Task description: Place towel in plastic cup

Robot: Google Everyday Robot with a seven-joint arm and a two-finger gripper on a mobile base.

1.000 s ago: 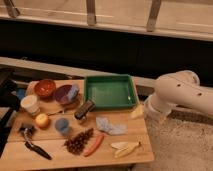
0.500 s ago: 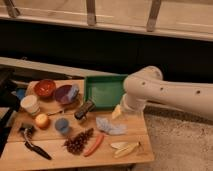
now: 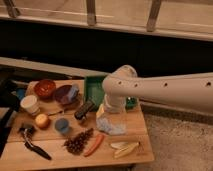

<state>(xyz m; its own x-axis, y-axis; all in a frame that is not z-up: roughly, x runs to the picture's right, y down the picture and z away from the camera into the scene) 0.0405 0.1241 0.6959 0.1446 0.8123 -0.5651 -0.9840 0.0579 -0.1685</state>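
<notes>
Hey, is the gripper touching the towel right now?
Cannot tell. In the camera view the gripper hangs right at the upper edge of the towel and their outlines merge, so neither contact nor a gap shows plainly.

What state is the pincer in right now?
Pincer: in the camera view, at the upper edge of the towel on the table; open or closed cannot be told.

My gripper [image 3: 106, 114] hangs, in the camera view, at the upper edge of the pale towel [image 3: 114, 128] on the wooden table [image 3: 50, 150], in front of the green tray [image 3: 92, 90]; the small blue cup [image 3: 62, 125] stands apart from both.
</notes>
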